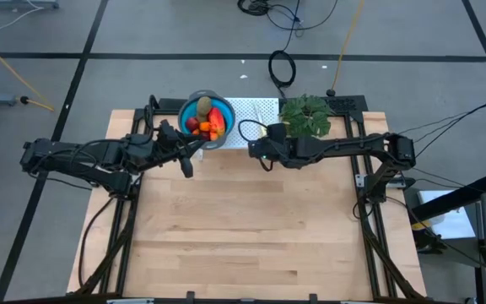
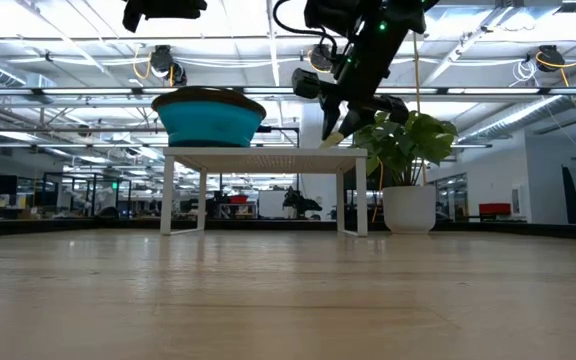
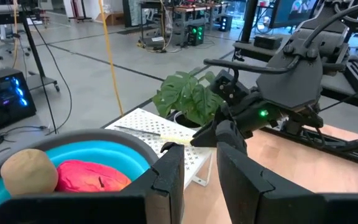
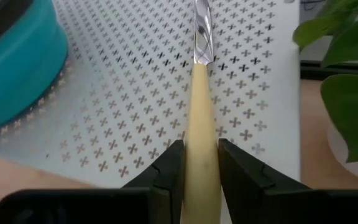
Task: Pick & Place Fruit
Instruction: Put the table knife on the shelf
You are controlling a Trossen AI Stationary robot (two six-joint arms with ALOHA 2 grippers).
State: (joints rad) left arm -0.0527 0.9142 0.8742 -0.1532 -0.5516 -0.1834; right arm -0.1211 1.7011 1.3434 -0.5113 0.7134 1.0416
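The fruit (image 1: pixel 207 118) lies in a blue bowl (image 1: pixel 186 108) that stands on the left end of a white perforated stand (image 1: pixel 256 110). It includes an olive-brown oval (image 3: pixel 28 173), a red-orange oblong piece (image 3: pixel 92 176), dark red balls and small orange ones. My left gripper (image 3: pixel 199 168) hovers over the bowl's near rim, its fingers a little apart with nothing between them. My right gripper (image 4: pixel 201 165) hangs over the stand's near edge, right of the bowl, shut on a slim cream-yellow knife (image 3: pixel 166 134). My right gripper pinches the knife's cream-yellow handle (image 4: pixel 199 124) between its two fingers. The fingers lie along the knife and slant down from the table's right. The blade (image 4: pixel 202 31) sticks out ahead over the perforated stand; I cannot tell whether its tip touches the stand.
A potted leafy plant (image 1: pixel 306 116) stands at the stand's right end, close behind my right arm. A black cable loop (image 1: pixel 282 67) lies on the floor beyond the table. The wooden table top (image 1: pixel 243 228) stretches toward the near edge.
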